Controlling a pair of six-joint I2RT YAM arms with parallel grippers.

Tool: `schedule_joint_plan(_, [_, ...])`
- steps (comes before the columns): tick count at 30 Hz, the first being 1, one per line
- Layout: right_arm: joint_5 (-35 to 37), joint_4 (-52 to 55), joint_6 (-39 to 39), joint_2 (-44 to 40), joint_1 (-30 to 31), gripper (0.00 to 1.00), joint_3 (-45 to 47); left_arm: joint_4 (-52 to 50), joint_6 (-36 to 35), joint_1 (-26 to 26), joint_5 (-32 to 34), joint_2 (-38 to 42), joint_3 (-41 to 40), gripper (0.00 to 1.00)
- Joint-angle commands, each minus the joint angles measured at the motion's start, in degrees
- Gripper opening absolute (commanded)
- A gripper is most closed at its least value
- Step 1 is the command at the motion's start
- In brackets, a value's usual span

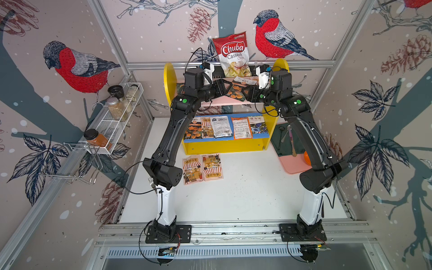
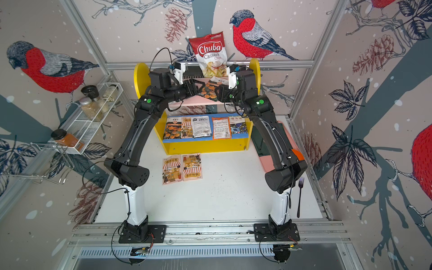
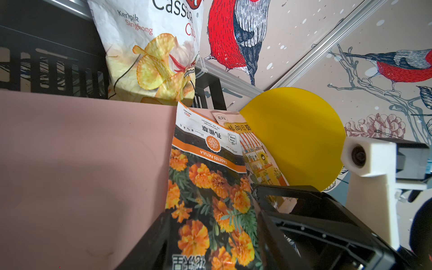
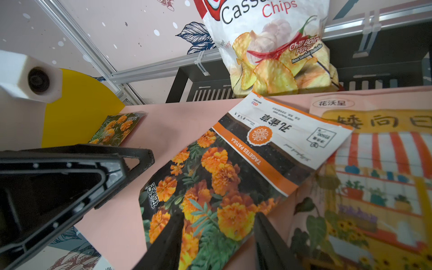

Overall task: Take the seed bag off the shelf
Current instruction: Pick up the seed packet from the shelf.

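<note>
The seed bag point(image 1: 235, 91) point(image 2: 209, 90), a dark packet printed with orange marigolds, lies on the pink upper board of the shelf point(image 1: 222, 101) point(image 2: 198, 102) and partly overlaps a striped-awning packet point(image 4: 374, 175). My left gripper point(image 1: 228, 87) point(image 3: 210, 238) reaches in from one side and its fingers stand apart with the bag point(image 3: 210, 187) filling the gap between them. From the opposite side my right gripper point(image 1: 245, 92) point(image 4: 217, 240) straddles the bag's near corner point(image 4: 217, 177), jaws apart, one finger lying over the packet.
A Chuba chips bag point(image 1: 231, 56) stands in a black crate behind the shelf. Another marigold packet point(image 4: 117, 126) lies by the yellow side panel. Several packets cover the blue lower board point(image 1: 226, 127), and two point(image 1: 202, 168) lie on the table. Spice rack point(image 1: 117, 117) left; fork point(image 2: 300, 196) right.
</note>
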State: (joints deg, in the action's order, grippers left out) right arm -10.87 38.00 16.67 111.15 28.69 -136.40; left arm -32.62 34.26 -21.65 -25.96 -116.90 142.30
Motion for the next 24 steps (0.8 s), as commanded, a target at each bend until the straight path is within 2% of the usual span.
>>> schedule_joint_plan(1, [0.7, 1.7, 0.2, 0.2, 0.3, 0.51, -0.3, -8.8, -0.3, -0.4, -0.8, -0.3, 0.0, 0.6])
schedule_joint_plan(14, [1.7, 3.3, -1.1, -0.7, 2.3, 0.46, -0.1, -12.1, -2.5, -1.8, -0.6, 1.1, -0.9, 0.6])
schedule_joint_plan(24, [5.5, 3.1, -4.2, -5.3, 5.0, 0.44, 4.3, -9.8, -3.8, -2.7, 2.7, 8.6, -10.4, 0.6])
